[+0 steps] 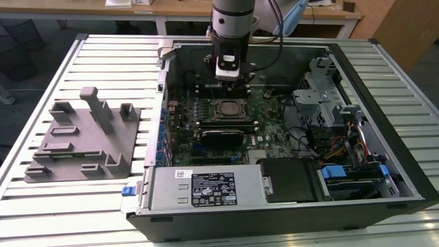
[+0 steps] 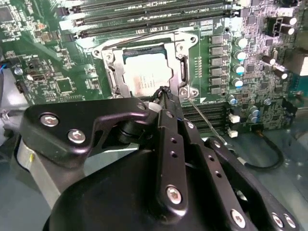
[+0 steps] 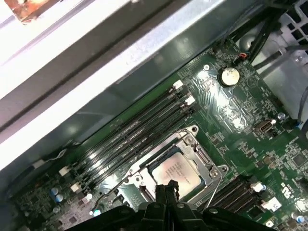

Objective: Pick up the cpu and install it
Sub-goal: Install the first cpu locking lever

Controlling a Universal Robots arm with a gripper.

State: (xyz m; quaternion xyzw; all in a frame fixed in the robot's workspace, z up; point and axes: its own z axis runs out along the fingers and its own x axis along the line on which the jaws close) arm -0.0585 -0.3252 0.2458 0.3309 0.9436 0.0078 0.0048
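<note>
The cpu [image 2: 147,72] lies inside the socket [image 2: 108,72] on the motherboard [image 1: 269,119], in the middle of the open computer case [image 1: 274,224]. Its silvery top faces up. The main risk, as I judge it, is a chip that is not quite flat. I cannot tell from these views whether it is fully seated, and any pressure on a tilted chip could bend the contacts beneath it. A second risk is the thin metal lever [image 2: 207,120], which runs out from the socket's corner just beside the fingertips. A move down or sideways could snag it or scrape the chip's top.

The arm [image 1: 232,20] comes down almost upright from the far side of the case. The gripper [image 1: 229,77] points straight down and hangs over the far edge of the socket, near the memory slots [image 3: 130,139]. In both wrist views its fingers [image 3: 161,195] are pressed together with nothing between them, and their tips sit just off the chip's edge. The grey tray [image 1: 82,139] sits on the table, at the exterior view's left of the case, well apart.
</note>
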